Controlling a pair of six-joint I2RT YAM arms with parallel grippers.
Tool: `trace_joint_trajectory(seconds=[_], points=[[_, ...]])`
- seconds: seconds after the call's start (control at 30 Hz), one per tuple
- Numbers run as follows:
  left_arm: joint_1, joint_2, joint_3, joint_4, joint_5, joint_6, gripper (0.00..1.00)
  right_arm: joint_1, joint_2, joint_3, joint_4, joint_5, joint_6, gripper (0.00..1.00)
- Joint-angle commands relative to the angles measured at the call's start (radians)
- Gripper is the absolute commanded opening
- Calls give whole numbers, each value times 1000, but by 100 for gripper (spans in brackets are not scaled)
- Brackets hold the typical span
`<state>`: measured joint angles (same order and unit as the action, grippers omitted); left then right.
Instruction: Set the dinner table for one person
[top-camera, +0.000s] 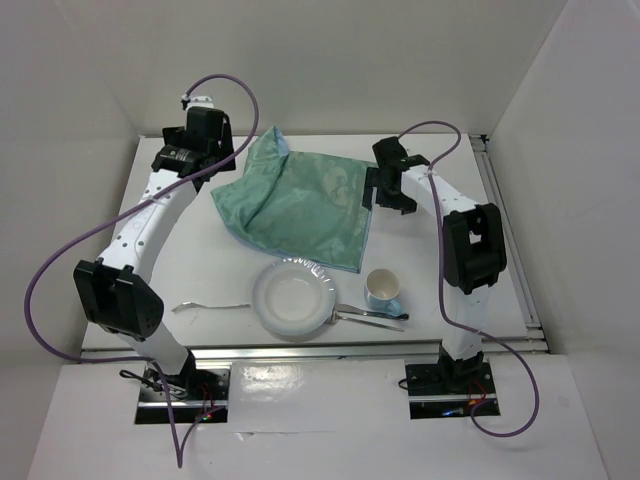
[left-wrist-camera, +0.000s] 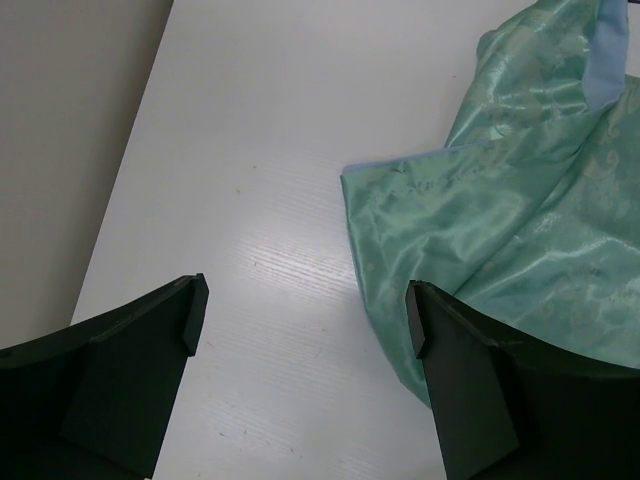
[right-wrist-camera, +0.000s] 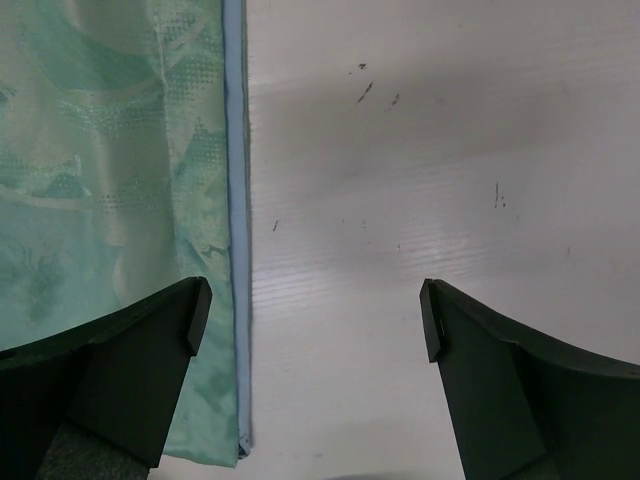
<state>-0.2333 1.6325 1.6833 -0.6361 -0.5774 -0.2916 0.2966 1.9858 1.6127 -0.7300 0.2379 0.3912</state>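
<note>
We find the dinner table (top-camera: 200, 262) filling the workspace, with the teal mat (top-camera: 300, 205) lying rumpled across its far middle; its left side is bunched and folded, so it cannot yet serve as a flat base; the plate (top-camera: 292, 297) touches the mat's near edge, with the fork (top-camera: 210, 306) to its left and the cup (top-camera: 382, 288) to its right; the left gripper (left-wrist-camera: 305, 305) and right gripper (right-wrist-camera: 315, 305) both stand spread wide and empty, flanking the mat's opposite edges, presumably poised to pull it smooth.
</note>
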Motion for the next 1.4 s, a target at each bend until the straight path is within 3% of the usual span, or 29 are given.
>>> trace_joint_trajectory(seconds=[0.0, 0.07, 0.17, 0.33, 0.43, 0.87, 1.2, 1.33, 1.37], points=[[2, -42, 16, 10, -68, -26, 100, 9, -58, 7, 59, -21, -11, 99], [2, -31, 16, 10, -58, -46, 100, 9, -58, 7, 69, -52, -20, 99], [26, -8, 26, -13, 71, -69, 100, 9, -68, -4, 90, -81, -20, 99], [159, 169, 55, -149, 397, -168, 100, 9, -87, -31, 99, -112, -20, 99], [218, 260, 55, -191, 508, -188, 98, 18, -117, -80, 138, -144, -20, 99], [288, 602, 210, -178, 636, -268, 96, 18, -133, -146, 170, -190, -31, 99], [279, 742, 296, -169, 560, -316, 92, 27, -153, -194, 158, -129, 1, 99], [270, 768, 337, -158, 551, -316, 82, 27, -176, -233, 149, -109, 11, 99], [270, 779, 349, -149, 551, -325, 67, 27, -186, -243, 149, -118, 11, 99]])
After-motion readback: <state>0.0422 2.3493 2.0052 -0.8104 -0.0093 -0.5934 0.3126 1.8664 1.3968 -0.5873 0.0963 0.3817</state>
